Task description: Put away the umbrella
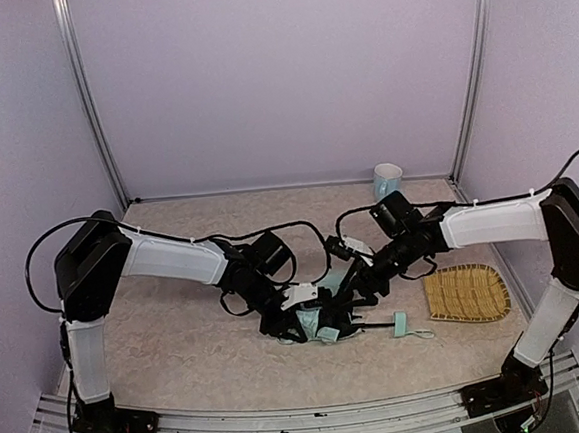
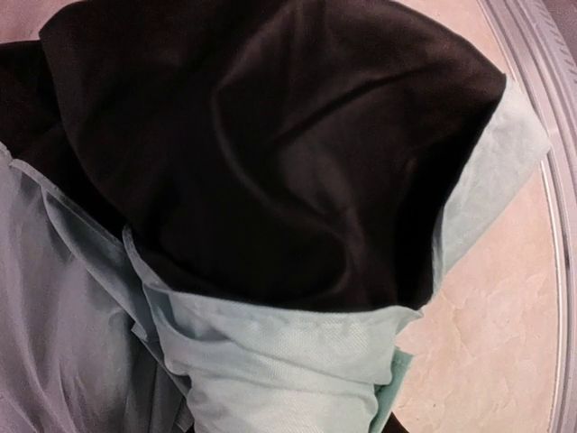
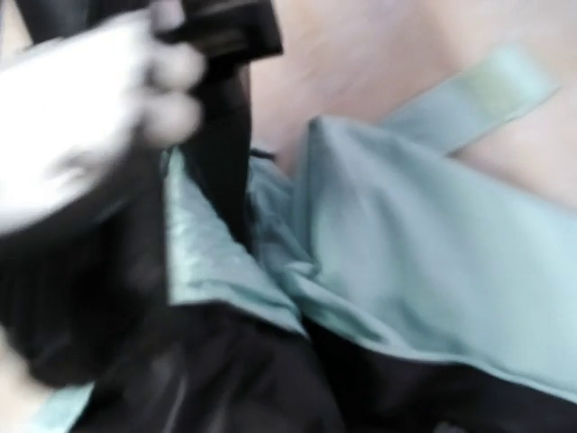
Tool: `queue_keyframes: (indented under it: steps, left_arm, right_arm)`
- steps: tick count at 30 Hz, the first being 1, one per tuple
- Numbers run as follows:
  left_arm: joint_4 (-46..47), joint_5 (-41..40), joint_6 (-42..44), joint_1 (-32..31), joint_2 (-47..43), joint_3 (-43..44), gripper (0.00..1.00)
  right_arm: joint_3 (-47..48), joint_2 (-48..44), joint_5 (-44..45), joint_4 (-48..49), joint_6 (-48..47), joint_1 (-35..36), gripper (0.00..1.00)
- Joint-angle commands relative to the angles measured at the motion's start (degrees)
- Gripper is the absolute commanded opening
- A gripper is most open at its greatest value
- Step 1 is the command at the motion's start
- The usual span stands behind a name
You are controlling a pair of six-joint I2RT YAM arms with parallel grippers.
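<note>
Umbrella [image 2: 270,225] is filling nearly the whole frame, close to the lens. Black lining [image 2: 270,153] is bulging across top and centre. Mint cloth [image 2: 279,370] is folding beneath it and along its right edge. Beige desk [image 2: 505,343] is showing at right, with a grey rail [image 2: 541,54] running along the frame's right side.

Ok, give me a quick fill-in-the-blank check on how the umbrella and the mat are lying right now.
The pale mint-blue folding umbrella lies crumpled, its inner lining coloured ____. The woven yellow straw mat lies to the umbrella's ____. The umbrella's small mint handle lies between its fabric and the ____. Missing words: black; right; mat.
</note>
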Motion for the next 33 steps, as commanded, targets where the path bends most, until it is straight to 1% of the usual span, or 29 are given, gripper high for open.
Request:
queue_keyframes:
  steps: [1, 4, 6, 8, 11, 13, 16, 21, 24, 26, 28, 29, 32, 33]
  left_arm:
    - [-14.32, 6.56, -2.54, 1.87, 8.75, 0.91, 0.05]
    - [-18.72, 12.68, -3.12, 3.98, 12.51, 4.38, 0.05]
    - [-20.48, 14.46, -3.27, 4.79, 14.08, 5.42, 0.05]
    - [-21.75, 14.89, -3.24, 4.96, 15.04, 6.07, 0.05]
    - [-23.92, 15.22, -3.38, 4.97, 16.50, 7.31, 0.05]
    - [-24.67, 15.16, -3.75, 4.97, 17.17, 7.79, 0.05]
    - [-24.77, 15.08, -3.80, 4.97, 17.20, 7.56, 0.05]
    - [-25.55, 15.10, -3.01, 4.89, 17.20, 6.97, 0.05]
    - [-26.41, 15.10, -2.35, 4.67, 17.50, 7.22, 0.05]
    - [-26.63, 15.25, -2.03, 4.47, 17.61, 7.39, 0.05]
    - [-26.90, 15.48, -1.67, 4.36, 17.87, 7.64, 0.05]
    - [-27.06, 15.53, -1.57, 4.28, 18.06, 7.75, 0.05]
    - [-27.15, 15.88, -1.07, 4.27, 18.03, 7.72, 0.05]
    - [-27.02, 16.17, -0.81, 4.34, 17.87, 7.56, 0.06]
  right_arm:
    - [-8.66, -10.53, 10.72, 13.84, -1.66, 1.77, 0.68]
    - [-15.66, -16.87, 16.63, 20.99, -8.78, 7.19, 0.69]
    - [-20.31, -19.76, 19.47, 25.49, -14.35, 12.81, 0.72]
    - [-22.42, -20.38, 22.95, 29.14, -18.85, 16.67, 0.75]
    - [-21.28, -16.91, 28.03, 31.03, -24.19, 19.91, 0.77]
    - [-18.96, -12.99, 31.48, 30.55, -26.51, 20.76, 0.79]
    - [-15.25, -7.03, 36.39, 29.24, -29.00, 21.28, 0.84]
    - [-13.04, -0.28, 40.61, 27.49, -33.11, 21.20, 0.86]
    - [-11.97, 3.16, 43.17, 26.42, -33.76, 20.81, 0.85]
    - [-10.99, 4.95, 42.48, 24.49, -33.60, 20.52, 0.82]
    - [-10.17, 6.51, 42.07, 22.93, -33.31, 20.54, 0.77]
    - [-9.80, 6.98, 42.06, 22.38, -32.93, 20.51, 0.71]
    - [-8.66, 8.63, 42.61, 20.84, -31.76, 20.49, 0.46]
    - [-8.43, 8.85, 42.82, 20.24, -31.56, 20.48, 0.39]
